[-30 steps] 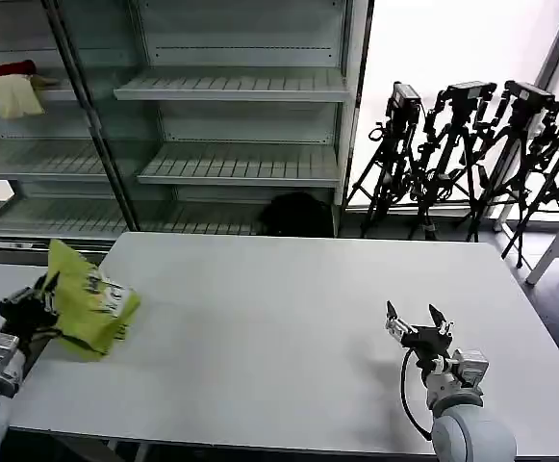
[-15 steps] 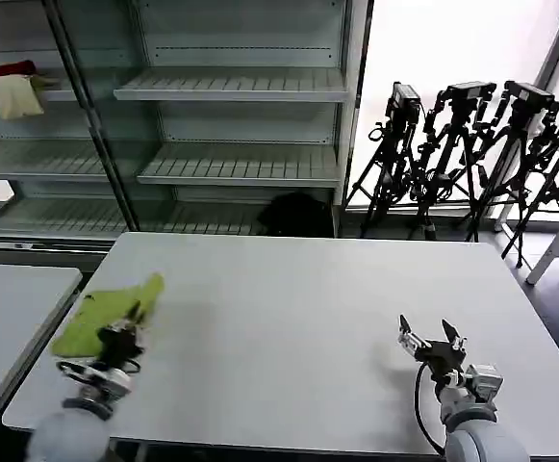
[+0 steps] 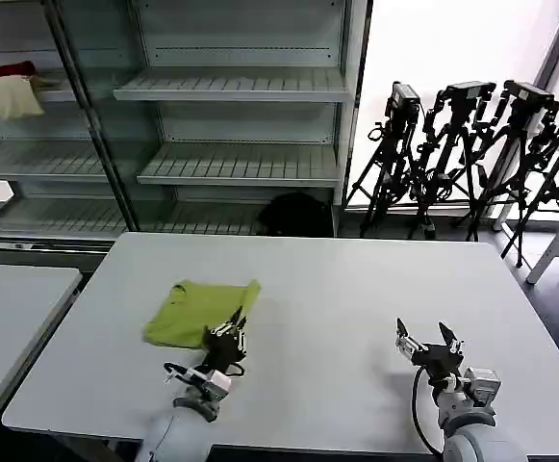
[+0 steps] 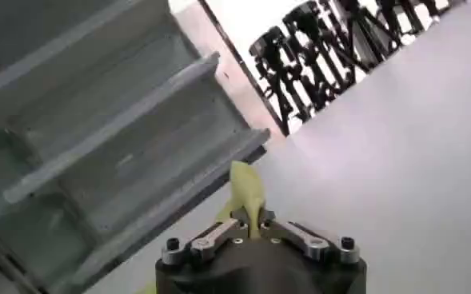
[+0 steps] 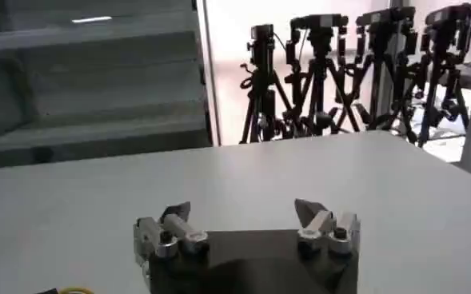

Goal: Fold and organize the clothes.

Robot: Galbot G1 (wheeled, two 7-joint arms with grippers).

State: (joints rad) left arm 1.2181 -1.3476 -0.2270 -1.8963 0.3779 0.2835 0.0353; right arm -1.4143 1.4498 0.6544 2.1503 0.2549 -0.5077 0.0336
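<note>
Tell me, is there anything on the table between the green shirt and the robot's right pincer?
Nothing. In the head view, only bare white table lies between the green shirt, pinched by the left pincer, and the open right pincer.

My left gripper (image 3: 229,336) reaches forward from the near left edge of the tabletop (image 3: 337,289), its grey wrist low behind it. Its fingers (image 4: 219,233) are pinched closed on a fold of the yellow-green T-shirt (image 3: 194,313). My right gripper (image 3: 429,341) rests low at the near right, pointing forward, fingers (image 5: 175,217) spread wide with nothing between them, a black cable looping beside its wrist.
</note>
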